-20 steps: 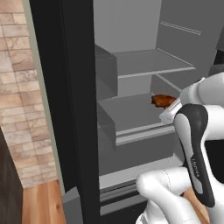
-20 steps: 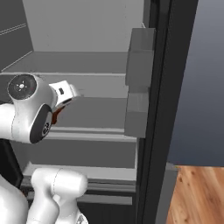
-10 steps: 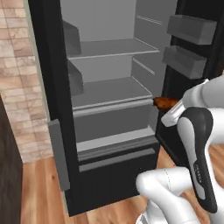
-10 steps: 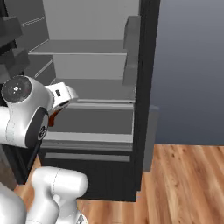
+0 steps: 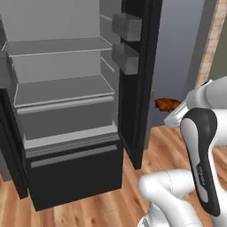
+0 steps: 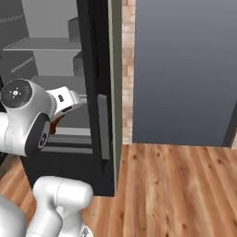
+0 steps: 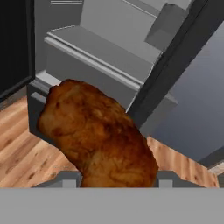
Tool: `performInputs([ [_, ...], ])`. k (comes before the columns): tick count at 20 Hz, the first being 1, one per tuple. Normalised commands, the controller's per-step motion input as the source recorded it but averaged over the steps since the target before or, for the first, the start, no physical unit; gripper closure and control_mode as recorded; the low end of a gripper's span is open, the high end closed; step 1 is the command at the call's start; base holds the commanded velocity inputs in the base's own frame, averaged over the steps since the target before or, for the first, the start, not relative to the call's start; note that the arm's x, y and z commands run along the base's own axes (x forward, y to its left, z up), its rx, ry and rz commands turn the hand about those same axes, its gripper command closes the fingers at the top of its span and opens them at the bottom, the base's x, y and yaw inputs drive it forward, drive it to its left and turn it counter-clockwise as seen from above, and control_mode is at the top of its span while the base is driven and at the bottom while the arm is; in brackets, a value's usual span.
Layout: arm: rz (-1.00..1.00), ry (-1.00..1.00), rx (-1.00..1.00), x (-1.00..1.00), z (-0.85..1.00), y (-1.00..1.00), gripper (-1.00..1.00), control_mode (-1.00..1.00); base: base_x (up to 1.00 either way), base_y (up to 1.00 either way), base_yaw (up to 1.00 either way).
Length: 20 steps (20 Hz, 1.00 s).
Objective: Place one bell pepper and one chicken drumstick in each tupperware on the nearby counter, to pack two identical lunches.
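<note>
I have the reddish-brown chicken drumstick (image 7: 98, 135) pinched tight in the gripper (image 7: 118, 181), with the open fridge (image 5: 66, 111) at ten o'clock. I should carry it level, without jolts, to the tupperware.

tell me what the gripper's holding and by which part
The gripper is shut on a chicken drumstick, gripping its lower end as the hand view shows it; the fingertips themselves are in sight on either side of the meat.
</note>
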Motion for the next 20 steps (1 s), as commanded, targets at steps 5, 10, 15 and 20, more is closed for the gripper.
performInputs([
  [5,0.00,0.00,0.00,0.00,0.00,0.00,1.00,1.00,0.00,-1.00,0.13],
  [10,0.00,0.00,0.00,0.00,0.00,0.00,1.00,1.00,-0.01,-1.00,0.21],
  [15,0.00,0.00,0.00,0.00,0.00,0.00,1.00,1.00,-0.23,-1.00,0.49],
  [20,0.00,0.00,0.00,0.00,0.00,0.00,1.00,1.00,-0.54,-0.89,0.70],
])
